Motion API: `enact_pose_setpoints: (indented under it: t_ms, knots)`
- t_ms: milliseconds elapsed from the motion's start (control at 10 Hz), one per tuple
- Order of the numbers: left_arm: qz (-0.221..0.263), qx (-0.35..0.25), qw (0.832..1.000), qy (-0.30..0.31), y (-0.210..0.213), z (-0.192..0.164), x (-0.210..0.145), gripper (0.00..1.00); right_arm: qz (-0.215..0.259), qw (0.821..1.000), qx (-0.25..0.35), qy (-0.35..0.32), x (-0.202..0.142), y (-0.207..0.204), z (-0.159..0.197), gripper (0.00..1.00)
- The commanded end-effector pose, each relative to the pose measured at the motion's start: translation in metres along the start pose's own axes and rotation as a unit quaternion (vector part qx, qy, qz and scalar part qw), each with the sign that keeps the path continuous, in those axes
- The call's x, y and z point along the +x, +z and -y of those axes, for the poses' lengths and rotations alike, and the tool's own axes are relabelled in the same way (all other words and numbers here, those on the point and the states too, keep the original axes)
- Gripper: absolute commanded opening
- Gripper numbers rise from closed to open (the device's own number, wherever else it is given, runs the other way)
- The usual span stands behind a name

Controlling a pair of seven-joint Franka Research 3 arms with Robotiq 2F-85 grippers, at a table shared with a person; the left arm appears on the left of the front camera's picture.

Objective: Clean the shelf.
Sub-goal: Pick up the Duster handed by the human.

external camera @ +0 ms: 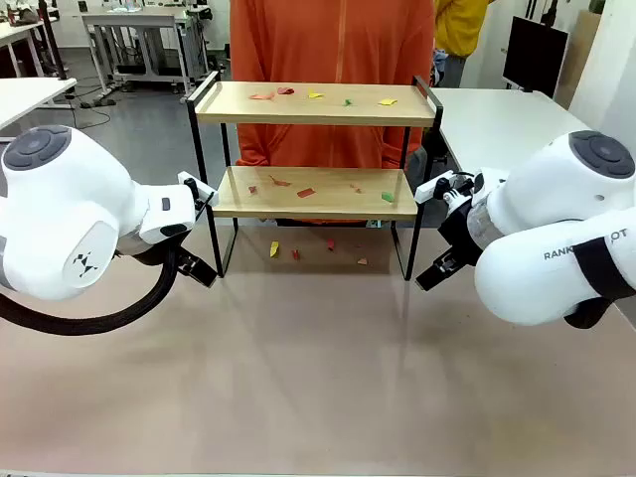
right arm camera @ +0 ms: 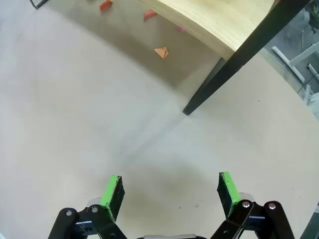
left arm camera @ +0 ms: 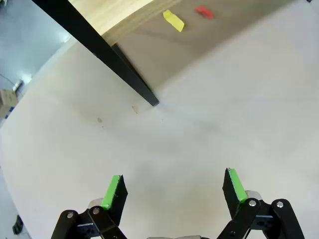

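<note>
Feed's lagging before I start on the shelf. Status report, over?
Left gripper open, empty, above table. Right gripper same. Shelf untouched, coloured scraps on both boards and underneath. Person standing close behind shelf.

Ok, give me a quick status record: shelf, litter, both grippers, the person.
shelf: upright on table, far middle
top board: several coloured scraps
lower board: several scraps
under shelf: a few scraps on table
left gripper: open, empty, above bare table near shelf's left front leg
right gripper: open, empty, above bare table near right front leg
person: stands behind shelf, orange top
cleaning: not started, by the look of it
</note>
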State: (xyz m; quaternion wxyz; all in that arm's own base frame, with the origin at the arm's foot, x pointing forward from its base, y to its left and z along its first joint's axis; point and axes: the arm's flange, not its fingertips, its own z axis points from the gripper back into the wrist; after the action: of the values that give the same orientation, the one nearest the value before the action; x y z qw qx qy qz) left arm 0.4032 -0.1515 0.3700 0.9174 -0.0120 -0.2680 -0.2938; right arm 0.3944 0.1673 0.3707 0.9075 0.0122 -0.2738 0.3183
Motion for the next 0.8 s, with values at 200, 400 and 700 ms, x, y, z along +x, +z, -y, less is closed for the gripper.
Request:
enact_pose_setpoints:
  t_ms: [200, 400, 700]
  knots:
    - [0.0, 0.0, 1.0, 0.0, 0.0001, 0.0, 0.0001, 1.0, 0.0, 1.0, 0.0, 0.0, 0.0, 0.0, 0.0, 1.0]
    - [0.0, 0.0, 1.0, 0.0, 0.0001, 0.0, 0.0001, 1.0, 0.0, 1.0, 0.0, 0.0, 0.0, 0.0, 0.0, 1.0]
    - [0.0, 0.0, 1.0, 0.0, 0.0001, 0.0, 0.0001, 1.0, 0.0, 1.0, 0.0, 0.0, 0.0, 0.0, 0.0, 1.0]
